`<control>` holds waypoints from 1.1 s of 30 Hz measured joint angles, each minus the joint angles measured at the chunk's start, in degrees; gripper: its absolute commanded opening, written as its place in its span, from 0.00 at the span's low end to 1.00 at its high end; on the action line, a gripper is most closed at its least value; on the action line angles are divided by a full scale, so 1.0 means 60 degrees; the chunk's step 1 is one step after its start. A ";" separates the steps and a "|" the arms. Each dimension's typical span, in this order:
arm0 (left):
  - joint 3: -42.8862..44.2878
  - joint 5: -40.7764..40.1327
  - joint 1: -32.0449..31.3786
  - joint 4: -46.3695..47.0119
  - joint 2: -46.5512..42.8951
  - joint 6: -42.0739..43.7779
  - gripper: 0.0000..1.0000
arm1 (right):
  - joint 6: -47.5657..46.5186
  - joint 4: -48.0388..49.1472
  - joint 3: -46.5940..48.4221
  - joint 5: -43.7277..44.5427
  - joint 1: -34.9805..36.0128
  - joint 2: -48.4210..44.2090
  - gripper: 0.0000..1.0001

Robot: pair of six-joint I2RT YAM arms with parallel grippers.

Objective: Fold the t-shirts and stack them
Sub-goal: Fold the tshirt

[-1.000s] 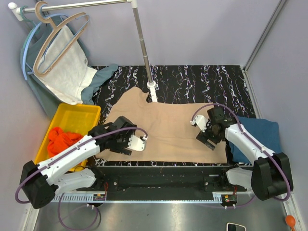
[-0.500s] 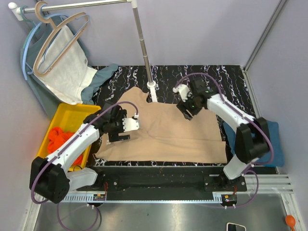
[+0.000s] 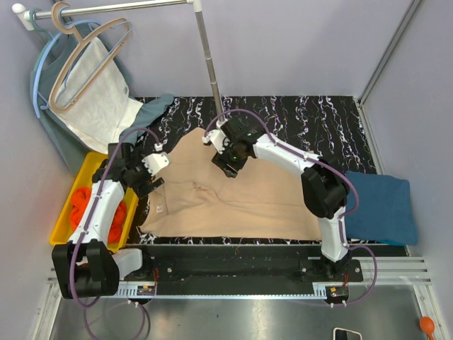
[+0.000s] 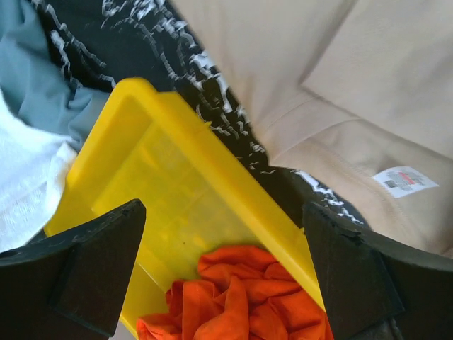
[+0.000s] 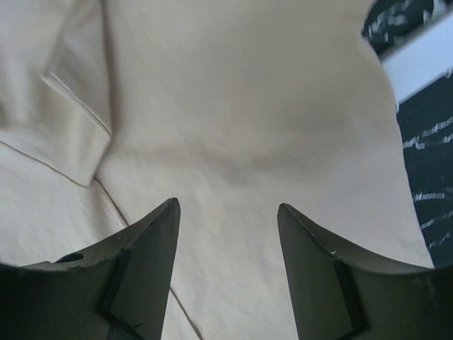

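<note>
The yellow bin (image 3: 98, 176) at the left edge of the table (image 3: 297, 117) holds the crumpled orange-red t-shirt (image 3: 85, 202); the left gripper (image 4: 221, 248) hangs over the bin's inner rim, jaws spread wide and empty; the beige t-shirt (image 3: 241, 195) lies flat across the table's middle; the right gripper (image 5: 228, 212) stands over its far part, jaws apart, pinching nothing; the teal-blue t-shirt (image 3: 379, 209) lies folded at the right edge

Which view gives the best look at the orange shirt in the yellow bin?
Left wrist: the orange shirt lies crumpled in the yellow bin, close and unobstructed, though cropped. Top external shows only patches either side of the left arm. Right wrist shows none of it.
</note>
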 measured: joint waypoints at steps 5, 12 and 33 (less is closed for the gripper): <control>0.0175 0.0390 0.0714 0.0361 0.0393 -0.0229 0.99 | 0.0069 -0.0029 0.1158 -0.0004 0.0747 0.0619 0.65; 0.1086 0.0707 0.0863 0.0914 0.0889 -0.0758 0.99 | 0.0076 -0.0255 0.2812 -0.0033 0.1821 0.1821 0.61; 0.1668 0.0882 0.1821 0.1989 0.1410 -0.1413 0.99 | 0.0211 -0.0780 0.5082 -0.0266 0.2069 0.4040 0.53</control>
